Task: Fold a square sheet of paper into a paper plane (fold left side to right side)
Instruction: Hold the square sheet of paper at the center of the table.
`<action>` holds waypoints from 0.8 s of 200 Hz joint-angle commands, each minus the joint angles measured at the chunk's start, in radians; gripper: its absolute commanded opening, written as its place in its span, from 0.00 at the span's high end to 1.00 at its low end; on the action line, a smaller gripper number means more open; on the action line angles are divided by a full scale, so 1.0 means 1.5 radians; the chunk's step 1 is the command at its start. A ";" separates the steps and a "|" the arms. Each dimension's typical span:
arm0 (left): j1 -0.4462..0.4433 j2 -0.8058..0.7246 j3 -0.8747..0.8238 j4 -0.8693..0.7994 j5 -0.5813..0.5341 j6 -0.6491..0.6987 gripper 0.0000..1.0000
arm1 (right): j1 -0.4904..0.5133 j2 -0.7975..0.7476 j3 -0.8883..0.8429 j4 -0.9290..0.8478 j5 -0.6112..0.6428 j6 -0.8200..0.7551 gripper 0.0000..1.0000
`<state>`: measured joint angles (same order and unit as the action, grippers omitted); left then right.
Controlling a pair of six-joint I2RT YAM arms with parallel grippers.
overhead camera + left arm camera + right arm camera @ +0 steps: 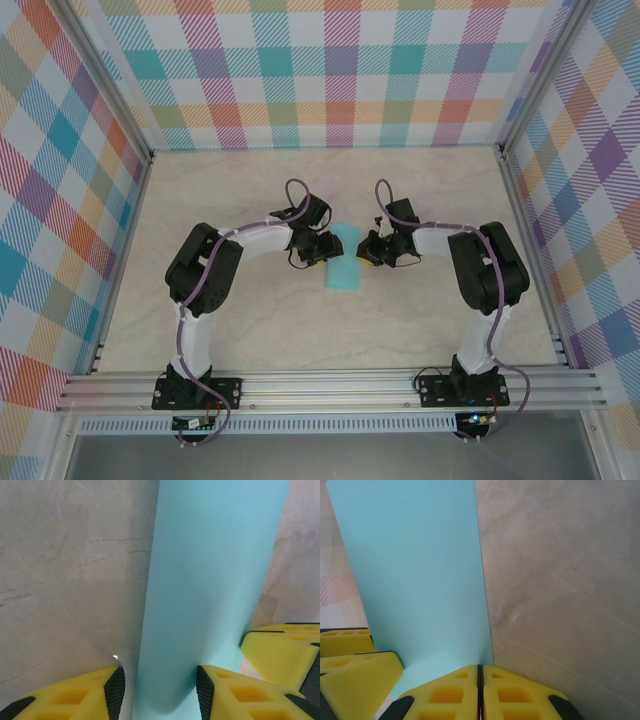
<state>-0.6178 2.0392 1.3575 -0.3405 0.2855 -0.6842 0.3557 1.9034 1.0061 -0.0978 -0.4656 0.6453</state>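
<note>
The square sheet of paper (345, 265) is light turquoise and lies on the table between the arms, doubled over into a narrow strip. Its left side curls up as a rounded, uncreased bend (200, 580). My left gripper (328, 250) stands open astride that bend (160, 680); the right pad (204, 692) touches the paper and the left pad (115, 692) stays clear of it. My right gripper (366, 252) is shut, jaws pressed together, with its tips (480, 666) on the sheet (420, 570) at its right edge. The paper plane is out of view.
The beige marble tabletop (250, 330) is walled by plaid panels (320, 70) at the back and both sides. An aluminium rail (330, 385) runs along the near edge. The two grippers face each other a few centimetres apart across the paper.
</note>
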 commanded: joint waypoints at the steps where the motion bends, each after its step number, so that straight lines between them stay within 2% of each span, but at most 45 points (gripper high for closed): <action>1: -0.023 0.032 -0.008 -0.016 0.002 0.006 0.54 | 0.005 0.030 0.003 -0.047 0.028 -0.023 0.91; 38: -0.022 0.008 -0.004 -0.026 0.002 0.018 0.52 | 0.005 0.036 -0.004 -0.081 0.056 -0.037 0.91; 111: -0.011 -0.104 -0.004 -0.040 -0.003 0.046 0.43 | 0.012 0.069 0.000 -0.083 0.050 -0.039 0.91; 136: -0.011 -0.129 -0.010 -0.031 0.005 0.048 0.44 | 0.013 0.068 0.002 -0.095 0.057 -0.041 0.91; 160: -0.011 -0.127 -0.013 -0.006 0.035 0.043 0.51 | 0.013 0.067 0.002 -0.101 0.063 -0.044 0.91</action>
<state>-0.6327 1.8664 1.3556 -0.3611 0.2958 -0.6308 0.3557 1.9274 1.0374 -0.1368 -0.4767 0.6121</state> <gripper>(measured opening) 0.524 0.093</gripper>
